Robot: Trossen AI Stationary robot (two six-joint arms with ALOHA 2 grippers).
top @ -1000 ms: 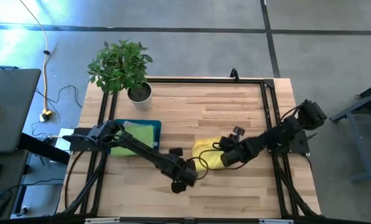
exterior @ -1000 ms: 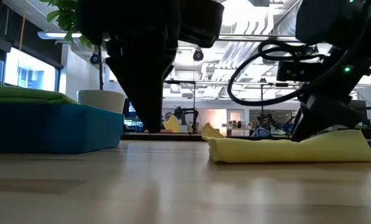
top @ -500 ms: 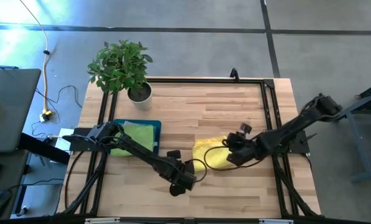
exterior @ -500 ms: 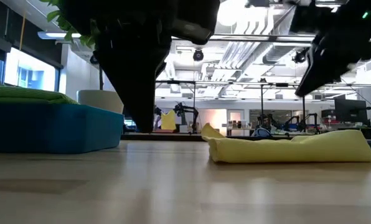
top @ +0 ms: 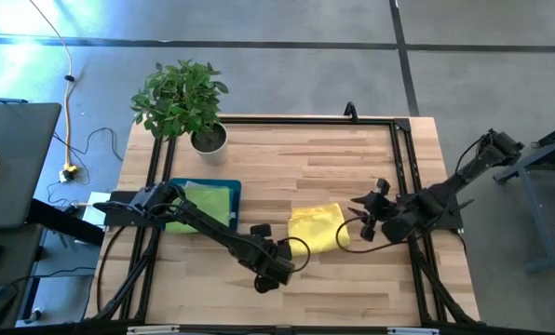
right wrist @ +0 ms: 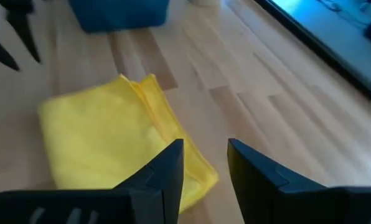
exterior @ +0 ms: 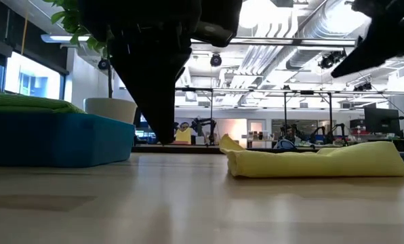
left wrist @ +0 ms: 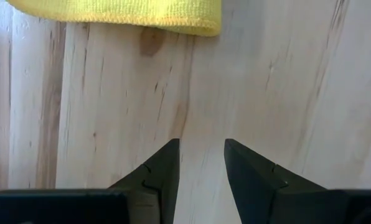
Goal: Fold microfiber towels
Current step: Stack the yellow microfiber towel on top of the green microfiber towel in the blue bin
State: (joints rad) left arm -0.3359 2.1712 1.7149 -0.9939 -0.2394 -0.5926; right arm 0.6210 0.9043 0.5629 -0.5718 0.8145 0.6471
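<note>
No legible text or labels.

I can see a potted plant [top: 181, 102] at the far left corner of the wooden table [top: 296, 158], with a dark teal tray [top: 223, 195] nearer on the same side. Off the table's left edge sits a laptop [top: 12, 163], and a yellow cable [top: 69, 112] runs across the grey floor.

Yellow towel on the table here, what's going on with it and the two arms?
The yellow towel lies folded on the wooden table, and nothing holds it. The left gripper hangs empty over bare wood beside it, fingers apart. The right gripper is off to the towel's other side, raised, fingers apart and empty. A lime green towel sits in the teal tray near the potted plant.
</note>
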